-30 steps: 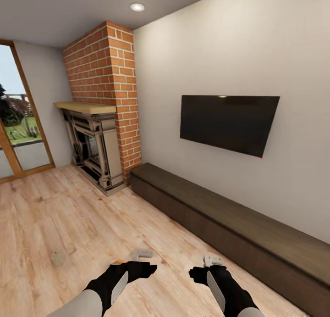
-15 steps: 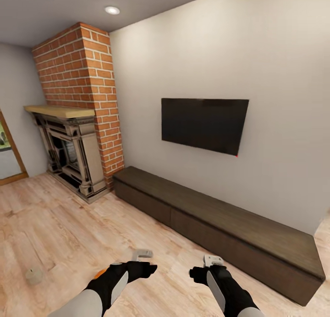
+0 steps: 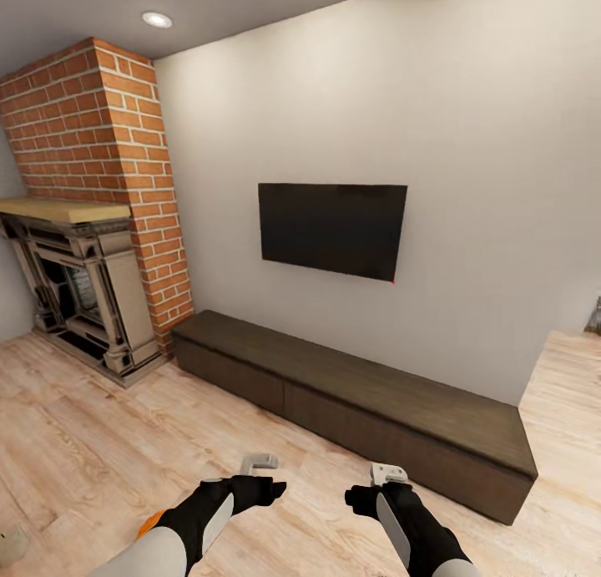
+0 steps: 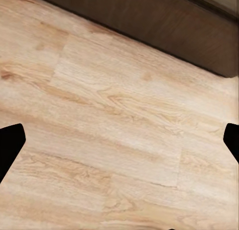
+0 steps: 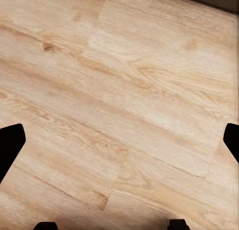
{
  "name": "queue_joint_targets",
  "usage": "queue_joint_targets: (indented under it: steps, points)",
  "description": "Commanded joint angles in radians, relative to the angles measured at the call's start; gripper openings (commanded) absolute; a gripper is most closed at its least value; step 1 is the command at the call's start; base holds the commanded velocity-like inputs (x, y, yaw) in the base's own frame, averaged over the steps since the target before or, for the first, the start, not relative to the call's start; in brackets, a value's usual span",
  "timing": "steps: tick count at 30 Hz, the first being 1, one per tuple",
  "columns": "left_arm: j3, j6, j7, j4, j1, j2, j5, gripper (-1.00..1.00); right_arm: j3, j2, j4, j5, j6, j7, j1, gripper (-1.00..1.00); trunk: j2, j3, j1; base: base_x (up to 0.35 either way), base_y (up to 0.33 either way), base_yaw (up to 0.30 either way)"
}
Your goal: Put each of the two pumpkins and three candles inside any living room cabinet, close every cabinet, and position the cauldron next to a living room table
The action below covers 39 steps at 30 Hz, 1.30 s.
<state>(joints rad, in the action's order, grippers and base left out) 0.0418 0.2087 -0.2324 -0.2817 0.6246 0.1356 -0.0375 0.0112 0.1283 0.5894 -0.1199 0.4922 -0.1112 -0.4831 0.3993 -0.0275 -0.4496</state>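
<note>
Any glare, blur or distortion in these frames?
Head view: wide-angle stretch, the cabinet and walls slant; ceiling light is a bright spot; the TV shows no glare. Both wrist views: soft, evenly lit floor, dark fingers at the edges.

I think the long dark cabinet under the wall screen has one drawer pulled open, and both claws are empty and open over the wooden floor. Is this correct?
Not fully. In the head view the cabinet has all its fronts flush and shut; no drawer is pulled open. The rest holds: the left claw and right claw are open and empty over the wooden floor.
</note>
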Motion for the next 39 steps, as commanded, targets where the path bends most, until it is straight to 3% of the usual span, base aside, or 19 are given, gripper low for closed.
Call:
queue_joint_targets:
  steps: [1, 12, 39]
  points:
    - [0.004, 0.006, -0.001, -0.002, 0.000, -0.001, -0.004, 1.00, 0.001, 0.001, 0.001, -0.011, 0.003, -0.007, 0.000, 1.00, 0.001, 0.000, 0.000, 0.000, 0.000, -0.223]
    - [0.004, 0.006, 0.001, -0.002, 0.000, -0.001, -0.004, 1.00, 0.001, 0.001, 0.002, -0.011, 0.003, -0.007, 0.000, 1.00, 0.001, -0.006, 0.000, 0.000, 0.000, -0.072]
    - [0.004, 0.006, -0.001, -0.002, 0.000, -0.001, -0.004, 1.00, 0.001, 0.001, 0.003, -0.011, 0.003, -0.007, 0.000, 1.00, 0.001, -0.045, 0.000, 0.000, 0.000, -0.067]
